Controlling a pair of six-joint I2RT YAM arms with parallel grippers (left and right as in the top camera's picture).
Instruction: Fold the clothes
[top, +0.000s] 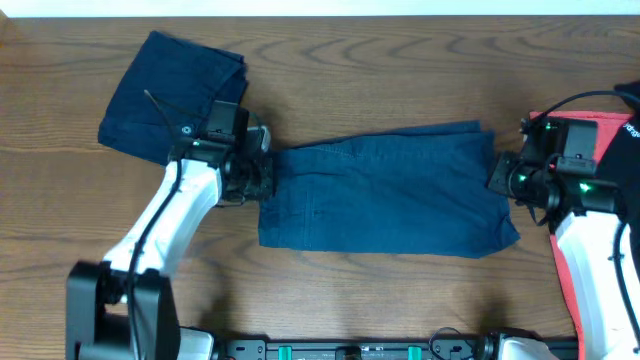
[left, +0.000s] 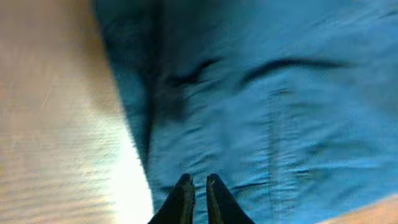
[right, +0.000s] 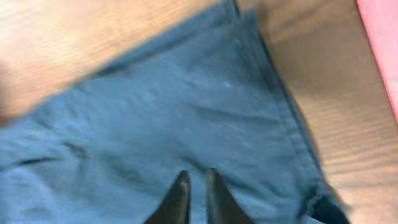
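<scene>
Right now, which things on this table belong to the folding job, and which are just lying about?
Job:
- partly folded denim
- folded denim
- left claw and right claw, one at each end of the partly folded denim

Lying about:
- red item at the right edge; I can't tell what it is

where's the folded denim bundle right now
Overhead view: the folded denim bundle sits at the table's far left, just beyond the left claw and left of the partly folded trousers.

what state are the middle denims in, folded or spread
Partly folded: the middle denims lie flat but doubled over, unlike the compact folded pair at upper left.
</scene>
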